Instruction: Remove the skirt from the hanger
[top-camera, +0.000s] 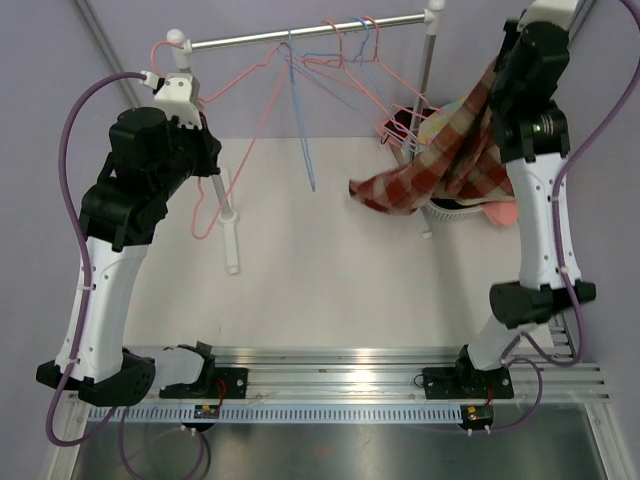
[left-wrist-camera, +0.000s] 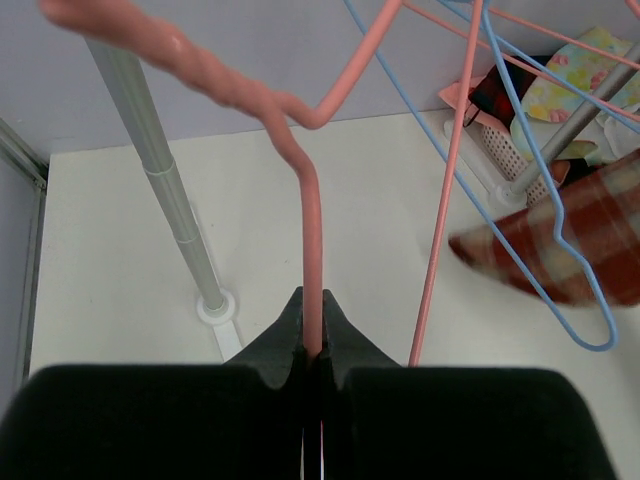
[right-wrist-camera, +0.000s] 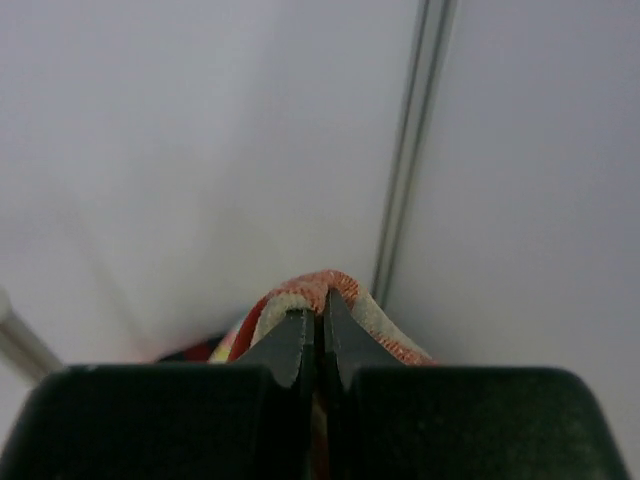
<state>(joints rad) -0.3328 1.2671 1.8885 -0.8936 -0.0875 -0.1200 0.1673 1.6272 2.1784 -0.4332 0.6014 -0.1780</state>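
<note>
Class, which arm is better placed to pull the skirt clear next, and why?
Right, probably: the right tool grips the plaid skirt, while the left tool is clamped on a pink hanger.

Red plaid skirt (top-camera: 432, 168), apart from pink hanger (left-wrist-camera: 312, 240)

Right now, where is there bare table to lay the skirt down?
The widest bare patch of table lies in the middle, between the rack's left foot, the hanging skirt and the near rail. It is crowded at the right rear around the basket, and under the dangling hangers. The left gripper holds a pink hanger there.
</note>
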